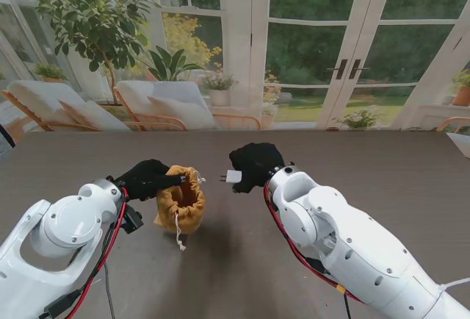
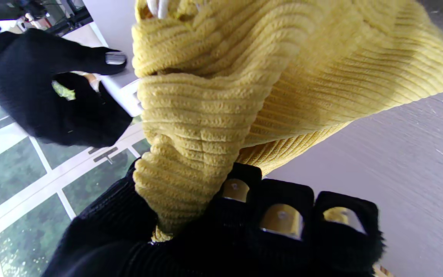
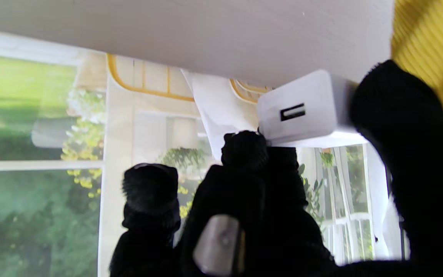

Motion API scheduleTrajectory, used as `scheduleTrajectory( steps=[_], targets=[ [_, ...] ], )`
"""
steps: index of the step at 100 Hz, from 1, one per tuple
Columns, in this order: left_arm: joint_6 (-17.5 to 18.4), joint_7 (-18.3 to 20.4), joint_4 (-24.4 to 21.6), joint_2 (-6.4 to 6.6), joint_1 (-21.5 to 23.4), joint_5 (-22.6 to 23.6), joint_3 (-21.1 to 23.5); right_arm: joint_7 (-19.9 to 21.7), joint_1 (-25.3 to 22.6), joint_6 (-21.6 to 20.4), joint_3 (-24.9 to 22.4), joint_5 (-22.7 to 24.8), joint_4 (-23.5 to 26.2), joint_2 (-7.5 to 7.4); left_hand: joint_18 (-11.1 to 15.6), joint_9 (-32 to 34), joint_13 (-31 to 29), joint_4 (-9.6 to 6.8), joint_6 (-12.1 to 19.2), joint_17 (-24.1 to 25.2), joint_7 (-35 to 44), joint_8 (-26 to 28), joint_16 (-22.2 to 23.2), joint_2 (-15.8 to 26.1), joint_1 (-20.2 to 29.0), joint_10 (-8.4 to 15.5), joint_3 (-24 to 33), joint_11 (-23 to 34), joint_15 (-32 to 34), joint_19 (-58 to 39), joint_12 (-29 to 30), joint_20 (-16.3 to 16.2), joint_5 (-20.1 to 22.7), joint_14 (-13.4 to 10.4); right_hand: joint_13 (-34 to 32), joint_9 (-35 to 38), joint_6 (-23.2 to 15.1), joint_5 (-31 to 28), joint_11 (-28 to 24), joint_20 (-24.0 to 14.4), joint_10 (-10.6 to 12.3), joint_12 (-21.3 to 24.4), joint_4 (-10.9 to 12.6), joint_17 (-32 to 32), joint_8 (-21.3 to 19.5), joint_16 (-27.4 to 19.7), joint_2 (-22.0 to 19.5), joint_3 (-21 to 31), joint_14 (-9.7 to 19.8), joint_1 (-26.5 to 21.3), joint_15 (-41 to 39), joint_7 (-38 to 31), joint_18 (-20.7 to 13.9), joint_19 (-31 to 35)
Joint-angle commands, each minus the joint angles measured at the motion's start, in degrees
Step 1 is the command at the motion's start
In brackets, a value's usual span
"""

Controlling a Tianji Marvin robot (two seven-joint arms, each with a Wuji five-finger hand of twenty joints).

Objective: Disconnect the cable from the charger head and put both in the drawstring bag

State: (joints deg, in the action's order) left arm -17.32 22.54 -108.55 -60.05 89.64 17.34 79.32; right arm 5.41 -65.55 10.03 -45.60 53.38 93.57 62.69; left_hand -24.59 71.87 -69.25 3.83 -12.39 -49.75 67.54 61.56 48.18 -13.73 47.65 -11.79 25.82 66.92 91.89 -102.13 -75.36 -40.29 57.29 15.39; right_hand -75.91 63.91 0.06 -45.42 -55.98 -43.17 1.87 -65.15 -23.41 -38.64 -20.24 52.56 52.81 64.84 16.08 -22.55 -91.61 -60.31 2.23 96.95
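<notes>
Wide dark wood-grain table point(image 1: 382, 165) underneath everything, glass doors and garden beyond. Left of centre, held up off that table, a mustard-yellow ribbed corduroy drawstring bag point(image 1: 181, 203), mouth open and turned up, white drawstring cord point(image 1: 178, 232) trailing off the nearer side. Black-gloved left hand point(image 1: 149, 178) closed on the bag's rim, pinching the ribbed fabric and holding the mouth apart; in the left wrist view, fabric bunched against the fingers point(image 2: 281, 219). Black-gloved right hand point(image 1: 255, 165) just beside the bag on its right, closed around a small white square charger head point(image 1: 233, 176), raised off the table near the bag's rim, prongs pointing toward the opening.

Judged step: cable already out of the charger, since the USB port point(image 3: 292, 112) in the right wrist view shows empty; charger now being carried to the bag. Glimpse of something white at the bag's top edge in the left wrist view, possibly the cable, possibly the cord — cannot tell which.

Next move, as a guess: short travel leftward until over the mouth, then lowering and releasing inside, with the left hand keeping the rim spread. Soft fabric likely to sag or fold shut if the pinch slackens.
</notes>
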Motion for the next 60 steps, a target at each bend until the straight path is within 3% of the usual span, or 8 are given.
scheduleTrajectory(
  steps=[1, 23, 60],
  targets=[
    [-0.19, 1.28, 0.44, -0.24, -0.87, -0.42, -0.51, 0.48, -0.81, -0.38, -0.66, 0.38, 2.46, 0.07, -0.50, -0.17, -0.45, 0.33, -6.59, -0.98, -0.59, 0.28, 0.19, 3.51, 1.15, 0.41, 0.10, 0.06, 1.28, -3.69, -0.90, -1.09, -0.39, -3.07, -0.21, 2.42, -0.97, -4.75, -2.62, -0.91, -0.97, -0.78, 4.19, -27.41, -4.25, -0.27, -0.55, 4.37, 3.24, -7.22, -2.32, -8.87, 0.56, 3.04],
    [-0.43, 1.25, 2.37, -0.36, -3.43, -1.19, -2.86, 1.53, -3.02, -0.94, -1.75, 1.44, 7.87, -0.14, -1.12, 0.29, -1.10, 0.33, -6.70, -1.69, -0.50, 0.23, -0.02, 3.25, 1.17, 0.41, 0.55, -0.05, 1.20, -3.99, -0.73, -0.86, 0.02, -2.86, -0.22, 2.90, -1.09, -5.27, -2.23, -0.92, -0.97, -0.55, 4.14, -27.43, -4.30, -0.20, 0.01, 4.43, 3.63, -7.23, -2.43, -8.45, 0.54, 3.08],
    [-1.14, 0.44, 3.05, -0.71, -5.39, -2.75, -5.32, 0.06, -4.41, 0.39, 0.91, 1.73, 10.21, 0.21, -2.78, 1.04, -2.06, 0.58, -7.02, -2.82, -0.66, 0.05, -0.41, 3.05, 0.96, 0.23, 1.86, -0.42, 1.00, -4.35, -0.44, -0.20, 0.33, -2.06, -0.24, 3.80, -0.91, -6.05, -1.69, -1.12, -1.12, -0.37, 3.98, -27.61, -4.30, 0.22, 1.09, 4.48, 4.27, -7.30, -3.07, -8.10, 0.43, 3.73]
  ],
)
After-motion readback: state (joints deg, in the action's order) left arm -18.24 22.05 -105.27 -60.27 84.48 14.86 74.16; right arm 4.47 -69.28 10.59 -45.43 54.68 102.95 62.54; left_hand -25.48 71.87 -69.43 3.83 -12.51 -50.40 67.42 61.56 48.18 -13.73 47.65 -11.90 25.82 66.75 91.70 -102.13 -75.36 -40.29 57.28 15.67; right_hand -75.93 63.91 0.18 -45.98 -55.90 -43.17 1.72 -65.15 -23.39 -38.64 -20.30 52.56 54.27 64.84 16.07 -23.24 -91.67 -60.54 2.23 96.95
